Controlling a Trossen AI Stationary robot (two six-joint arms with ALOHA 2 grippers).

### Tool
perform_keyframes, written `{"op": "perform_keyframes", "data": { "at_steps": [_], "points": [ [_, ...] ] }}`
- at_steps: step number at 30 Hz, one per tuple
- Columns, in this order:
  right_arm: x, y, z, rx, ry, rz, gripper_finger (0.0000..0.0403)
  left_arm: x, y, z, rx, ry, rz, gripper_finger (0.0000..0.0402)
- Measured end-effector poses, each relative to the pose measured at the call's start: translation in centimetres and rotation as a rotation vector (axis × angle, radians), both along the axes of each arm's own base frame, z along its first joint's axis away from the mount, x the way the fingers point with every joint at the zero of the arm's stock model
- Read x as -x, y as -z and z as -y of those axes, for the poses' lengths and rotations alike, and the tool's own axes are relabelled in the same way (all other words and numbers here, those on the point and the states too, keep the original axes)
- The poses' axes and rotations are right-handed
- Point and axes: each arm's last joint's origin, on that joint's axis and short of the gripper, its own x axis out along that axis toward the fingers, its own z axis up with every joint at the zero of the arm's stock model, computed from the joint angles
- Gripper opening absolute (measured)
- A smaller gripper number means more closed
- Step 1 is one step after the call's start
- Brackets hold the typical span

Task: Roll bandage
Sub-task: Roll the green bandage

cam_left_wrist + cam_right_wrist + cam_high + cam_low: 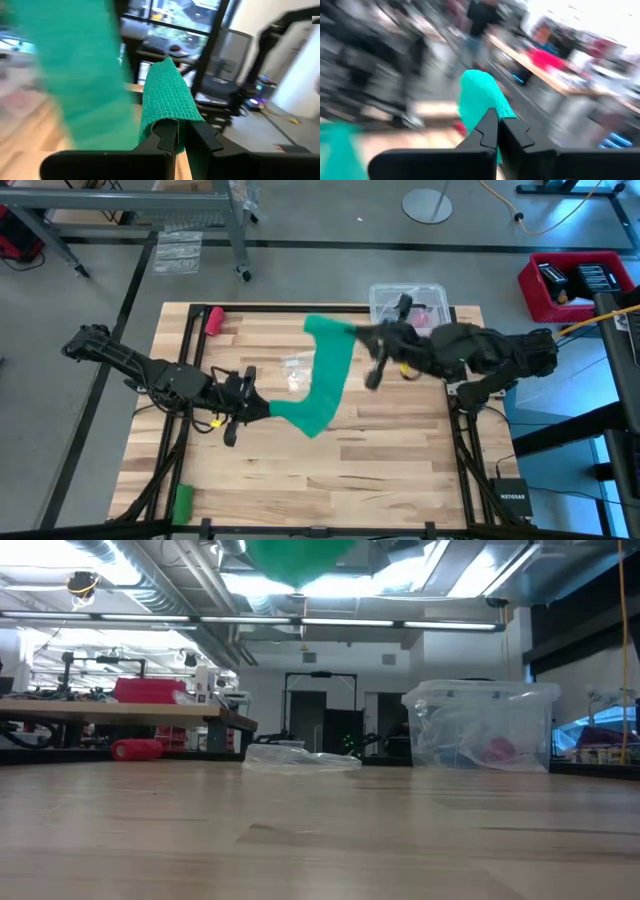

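The bandage (325, 375) is a long teal-green strip that spans the air between my two grippers, over the middle of the table. The low view shows only its underside (298, 558), high above the tabletop. My left gripper (262, 408) is shut on the strip's near end. My right gripper (357, 333) is shut on its far end. Each wrist view shows a tuft of teal cloth sticking out past that arm's own shut fingers. My left gripper (181, 131) pinches the strip's near end (167, 112) between its two fingers, coming level from the table's left. A short fold of cloth stands out past the fingertips. The end is lifted clear of the table. My right gripper (497, 125) pinches the strip's far end (481, 102) between its two fingers, roughly level and from the table's right. A bunched tuft of cloth sticks out beyond the fingertips. This end is also clear of the table.
A pink-red roll (213, 319) lies at the far left of the table. A clear plastic box (408, 302) stands at the far right. A clear wrapper (296, 367) lies under the strip. A small bright-green roll (182, 500) sits at the near left edge.
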Motion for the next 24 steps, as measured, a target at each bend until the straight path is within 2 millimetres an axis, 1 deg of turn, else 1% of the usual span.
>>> {"op": "perform_keyframes", "data": {
  "at_steps": [3,5,9,12,15,18,21,24],
  "points": [
    [0.2,1.2,2.2,0.024,0.182,-0.113,0.0018,0.3,-0.4,0.9,0.019,0.1,0.035,0.0017],
    [0.4,2.1,3.7,0.003,0.244,-0.187,0.0035,0.6,-0.6,1.5,0.037,0.177,0.049,0.0017],
    [0.9,4.0,6.3,-0.124,0.303,-0.315,0.0097,1.0,-0.6,2.2,0.042,0.239,0.047,0.0017],
    [1.1,5.5,7.5,-0.217,0.305,-0.41,0.0153,1.1,-0.7,2.4,0.051,0.249,0.055,0.0017],
    [1.3,6.3,7.7,-0.296,0.232,-0.489,0.0204,1.1,-1.1,2.4,0.088,0.248,0.094,0.0017],
    [2.2,6.3,7.5,-0.337,0.194,-0.528,0.0241,1.0,-1.8,2.1,0.136,0.233,0.124,0.0017],
    [3.8,5.6,6.8,-0.38,0.146,-0.521,0.0263,1.0,-2.2,1.9,0.199,0.217,0.111,0.0017],
    [5.1,5.1,6.5,-0.434,0.085,-0.52,0.0273,0.9,-2.0,1.7,0.248,0.208,0.085,0.0017]
  ]
}}
